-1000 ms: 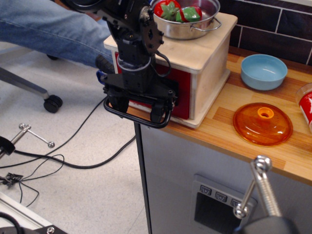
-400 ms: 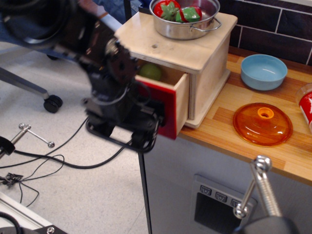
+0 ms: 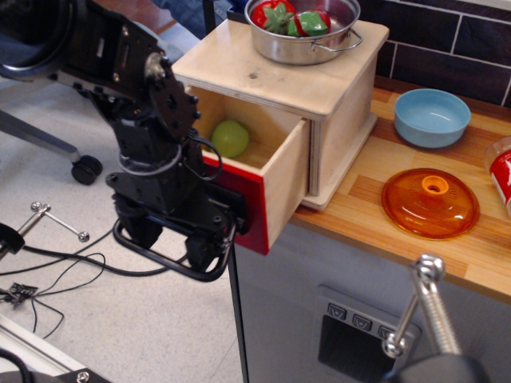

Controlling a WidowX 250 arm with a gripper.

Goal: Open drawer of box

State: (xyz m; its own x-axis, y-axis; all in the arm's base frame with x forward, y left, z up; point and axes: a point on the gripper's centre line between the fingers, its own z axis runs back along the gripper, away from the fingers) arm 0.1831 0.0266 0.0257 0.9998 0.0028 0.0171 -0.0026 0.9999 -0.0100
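Note:
The pale plywood box stands at the counter's left end, with a small hole in its top. Its drawer is pulled far out toward the lower left, red front panel facing away from the box. A green ball lies inside the drawer. The black loop is part of my gripper. My gripper is black and open beside the red panel, its fingers with nothing between them.
A steel pot with red and green toy vegetables sits on the box. A blue bowl and an orange lid lie on the wooden counter. A grey cabinet panel with buttons is below. A metal clamp is in the foreground.
The drawer went from shut to pulled far out. My gripper moved left with the drawer. The green ball inside came into view.

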